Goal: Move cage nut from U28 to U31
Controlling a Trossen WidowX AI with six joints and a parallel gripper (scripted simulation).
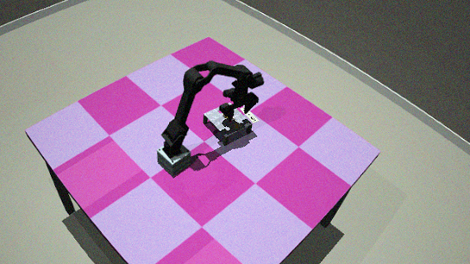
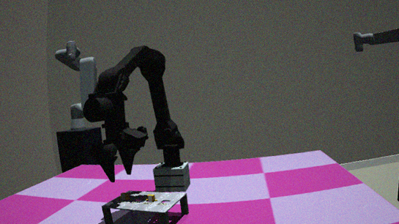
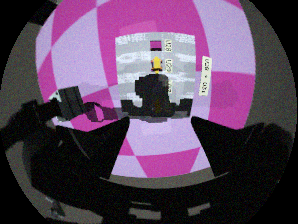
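Exterior view: two yellow cage nuts (image 2: 151, 198) (image 2: 125, 196) on one rail plate (image 1: 214, 116) (image 2: 175, 196) (image 3: 130, 65).
One hand (image 1: 238, 116) (image 2: 122, 177) (image 3: 161, 119) hangs above the plate, two fingers spread wide, gripping nothing.

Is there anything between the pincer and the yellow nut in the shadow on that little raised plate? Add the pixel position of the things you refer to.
Nothing visible does. The open pincer (image 1: 238, 115) (image 2: 121, 177) (image 3: 161, 119) hangs above the plate (image 1: 214, 117) (image 2: 145, 207) (image 3: 130, 45), with a gap below its tips. The shaded nut (image 2: 125, 196) (image 3: 158, 105) lies under a shadow only; the brighter nut (image 2: 151, 198) (image 3: 156, 64) sits farther along the row.
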